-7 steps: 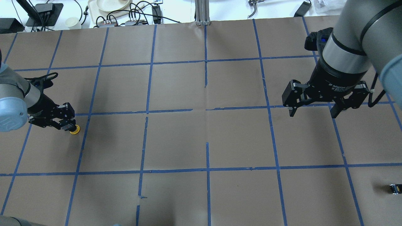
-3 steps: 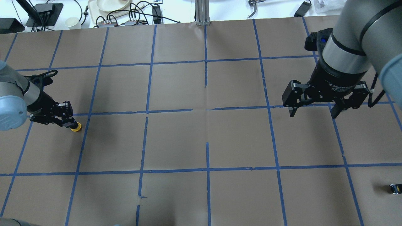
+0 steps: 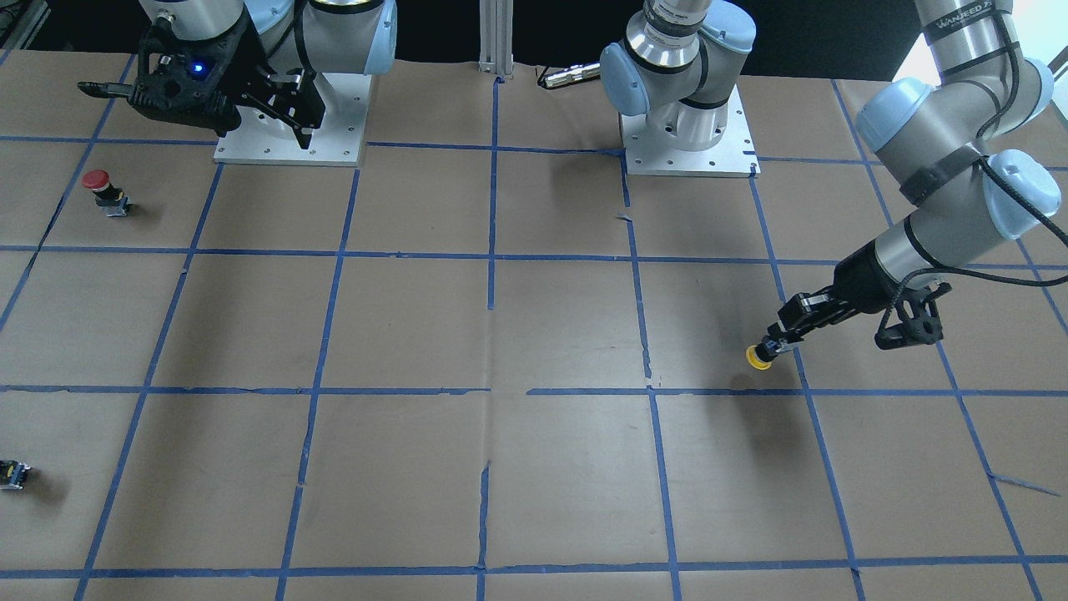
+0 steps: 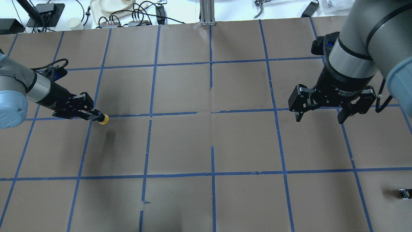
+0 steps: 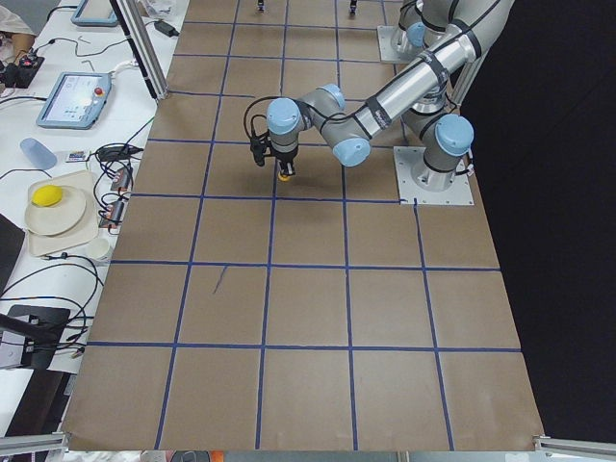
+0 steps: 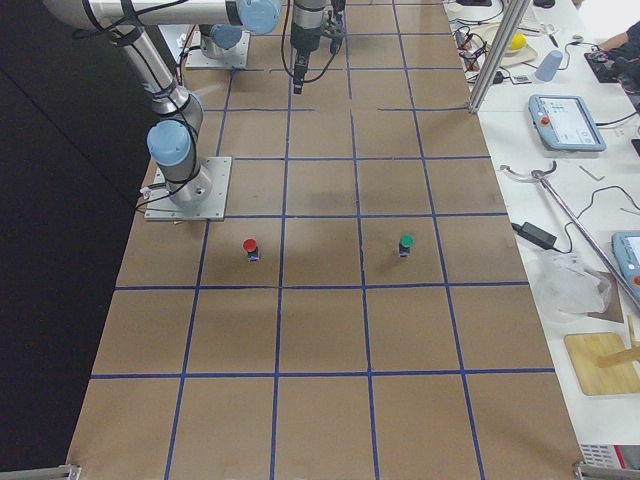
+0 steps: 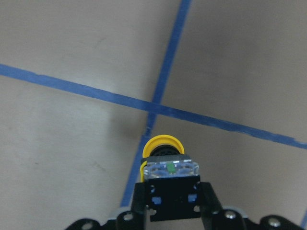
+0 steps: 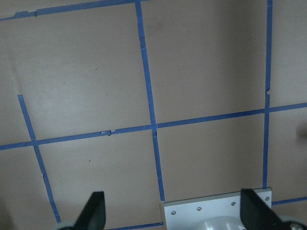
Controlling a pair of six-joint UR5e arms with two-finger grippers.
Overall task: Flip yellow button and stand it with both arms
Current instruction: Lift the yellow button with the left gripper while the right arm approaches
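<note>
My left gripper is shut on the base block of the yellow button, whose yellow cap sticks out beyond the fingertips. It holds the button a little above the brown table, with a shadow underneath. The front view shows the button at the gripper. The left wrist view shows the cap past the clear-topped block. My right gripper is open and empty, hanging high over the table's right side, far from the button.
A red-capped button stands near my right arm's base plate. A green-capped button stands beside the red one. Cables and dishes lie beyond the far edge.
My left gripper has carried the yellow button off the table and to the right, toward the middle. My right gripper has barely moved.
</note>
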